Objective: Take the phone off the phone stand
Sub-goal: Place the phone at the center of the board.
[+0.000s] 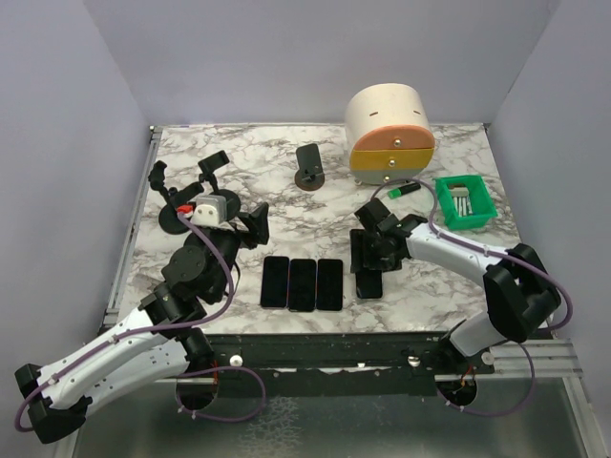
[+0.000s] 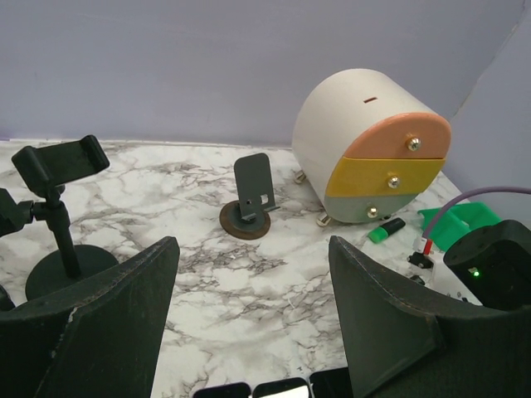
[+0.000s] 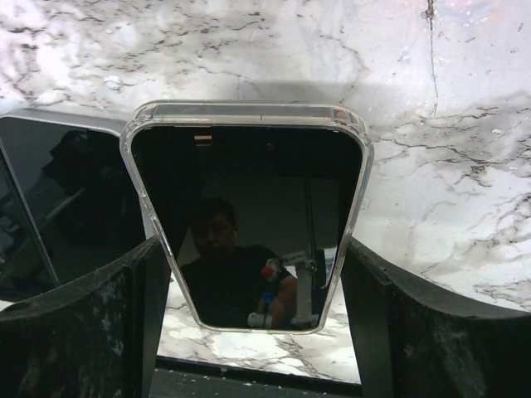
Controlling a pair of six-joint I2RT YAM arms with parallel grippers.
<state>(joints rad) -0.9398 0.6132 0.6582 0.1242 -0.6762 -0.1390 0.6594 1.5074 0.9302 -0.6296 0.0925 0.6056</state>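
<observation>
The black smartphone in a clear, glossy case [image 3: 249,215] was held face up by the right gripper just above the white marble-patterned table [image 1: 458,267], near the front edge. It was just beside a row of three dark phones [image 1: 303,283] and well apart from the small grey phone stand on a round brown base [image 1: 308,167]. Its dark screen was shiny like a mirror and its corners were rounded.

The right gripper [image 3: 253,249] hung over the phone with one black finger at each long edge. The fingers pressed the case. The left gripper [image 2: 253,249] was released, with its jaws wide apart and nothing between them, above the table.

The tabletop was smooth with grey veins, and plain pale lilac walls closed it on three sides. At the back stood a cream rounded cabinet with an orange, a yellow and a grey drawer [image 1: 389,132]. A green highlighter [image 1: 405,190] and a green plastic basket [image 1: 464,202] were near it. A black clamp holder on a thin pole [image 2: 58,166] stood at the left.
</observation>
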